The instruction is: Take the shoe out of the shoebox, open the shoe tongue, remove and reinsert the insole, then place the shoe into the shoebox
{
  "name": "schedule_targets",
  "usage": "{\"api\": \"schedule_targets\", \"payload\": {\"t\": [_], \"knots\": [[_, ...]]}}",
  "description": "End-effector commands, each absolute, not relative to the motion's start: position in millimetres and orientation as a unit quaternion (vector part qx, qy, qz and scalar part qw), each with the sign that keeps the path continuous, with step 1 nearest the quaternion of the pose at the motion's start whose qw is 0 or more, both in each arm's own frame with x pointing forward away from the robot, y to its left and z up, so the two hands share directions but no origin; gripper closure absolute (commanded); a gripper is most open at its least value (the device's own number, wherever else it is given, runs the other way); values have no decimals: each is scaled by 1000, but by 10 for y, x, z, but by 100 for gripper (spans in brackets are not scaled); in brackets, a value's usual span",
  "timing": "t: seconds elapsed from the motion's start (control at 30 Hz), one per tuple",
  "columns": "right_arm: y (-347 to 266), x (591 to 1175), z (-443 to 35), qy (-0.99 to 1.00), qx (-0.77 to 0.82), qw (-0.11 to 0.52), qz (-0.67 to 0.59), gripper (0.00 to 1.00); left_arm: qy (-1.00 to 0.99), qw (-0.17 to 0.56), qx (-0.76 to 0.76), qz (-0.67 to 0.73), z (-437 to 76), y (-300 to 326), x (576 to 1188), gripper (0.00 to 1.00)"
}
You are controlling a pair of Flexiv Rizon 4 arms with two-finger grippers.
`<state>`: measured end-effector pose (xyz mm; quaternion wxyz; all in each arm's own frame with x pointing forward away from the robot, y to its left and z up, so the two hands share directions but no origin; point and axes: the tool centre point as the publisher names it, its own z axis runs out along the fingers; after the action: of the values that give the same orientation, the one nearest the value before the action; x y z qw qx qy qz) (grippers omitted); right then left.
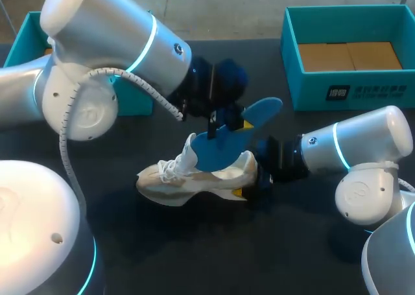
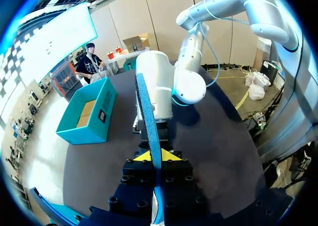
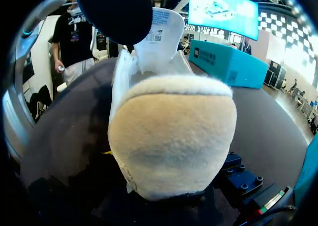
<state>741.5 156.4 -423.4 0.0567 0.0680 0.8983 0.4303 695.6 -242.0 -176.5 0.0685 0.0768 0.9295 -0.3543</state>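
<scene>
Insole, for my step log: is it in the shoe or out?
Out: the insole is clear of the shoe; the left gripper holds it above.

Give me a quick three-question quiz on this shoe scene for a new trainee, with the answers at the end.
1. Multiple choice: the left gripper is shut on which thing? A) a shoelace B) the blue insole C) a sock
2. True or false: the shoe lies inside the teal shoebox.
3. Fill in: the right gripper sits at the shoe's ____ end.
Key: 1 B. 2 False: it lies on the black table, outside the shoebox. 3 Heel.
</scene>
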Motion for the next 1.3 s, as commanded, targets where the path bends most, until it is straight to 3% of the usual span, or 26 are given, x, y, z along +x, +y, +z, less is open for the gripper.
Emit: {"api": "schedule_targets", "payload": {"t": [0.03,0.33,1.0,1.3], "knots": [[1579,7397,-4241,900,69,58,427,100,928,67,70,-360,-1745,-2385,6952,100],[1579,7397,-4241,900,69,58,427,100,901,22,-11,-433,-1218,-2422,6943,100],[1579,7397,-4241,900,69,58,427,100,829,-141,-148,-521,-641,-2383,6722,100],[1579,7397,-4241,900,69,58,427,100,727,-283,-180,-599,-335,-2398,6727,100]]}}
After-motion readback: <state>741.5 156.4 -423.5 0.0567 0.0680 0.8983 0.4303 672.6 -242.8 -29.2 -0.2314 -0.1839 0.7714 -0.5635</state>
